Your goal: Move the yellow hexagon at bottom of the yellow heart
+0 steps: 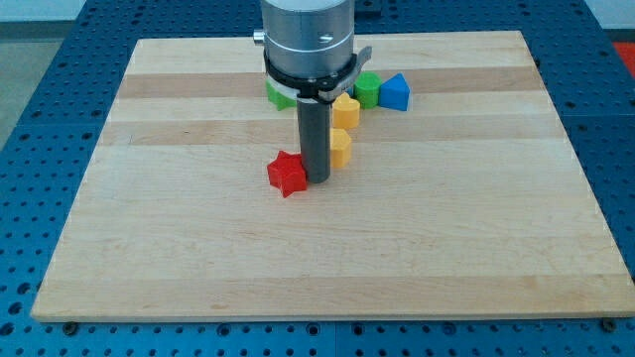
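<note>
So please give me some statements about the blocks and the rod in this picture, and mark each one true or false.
1. My tip stands between the red star and the yellow hexagon. True.
2. The yellow hexagon lies at the view's left of the red star. False: it lies to the star's right, slightly higher.
3. The yellow heart is above the yellow hexagon in the view. True.
4. The blue block sits at the view's bottom edge of the board. False: it is near the top, beside a green block.
</note>
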